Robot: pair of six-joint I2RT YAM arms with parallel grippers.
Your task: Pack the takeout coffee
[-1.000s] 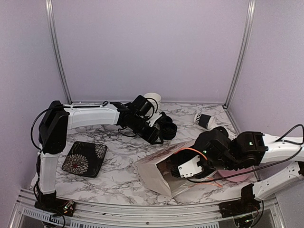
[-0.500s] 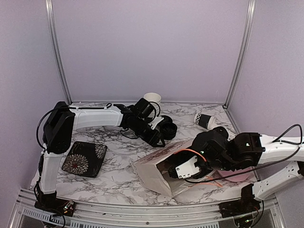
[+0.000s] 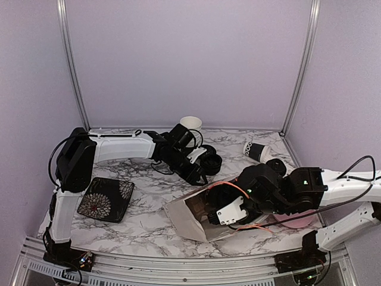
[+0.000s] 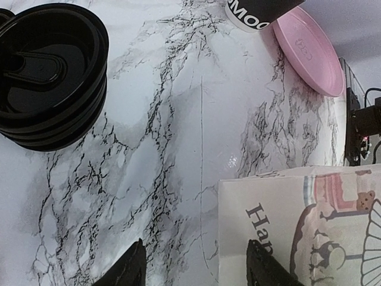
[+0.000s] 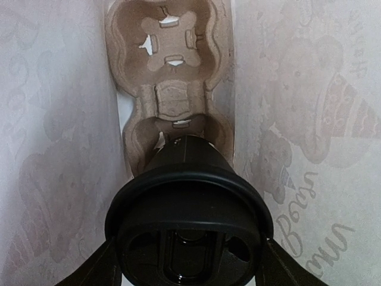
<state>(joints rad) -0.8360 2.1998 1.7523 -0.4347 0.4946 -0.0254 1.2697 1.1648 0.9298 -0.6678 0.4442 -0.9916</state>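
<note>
The right end effector (image 5: 189, 265) is holding a lidded coffee cup (image 5: 189, 202) inside the paper bag (image 5: 53, 149), fingers clamped against its sides. The cup's long axis is pointing toward 12 o'clock in the right wrist view, straight at the cardboard carrier (image 5: 169, 71), whose near socket is lying just past the cup's base. The left end effector (image 4: 196, 265) is hovering, fingers apart, over the worktop (image 4: 178, 119) beside the bag.

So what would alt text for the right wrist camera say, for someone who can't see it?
A black lidded coffee cup, held in the right pincer, sits inside a printed paper bag, its base pointing toward a brown cardboard cup carrier deeper in.
</note>
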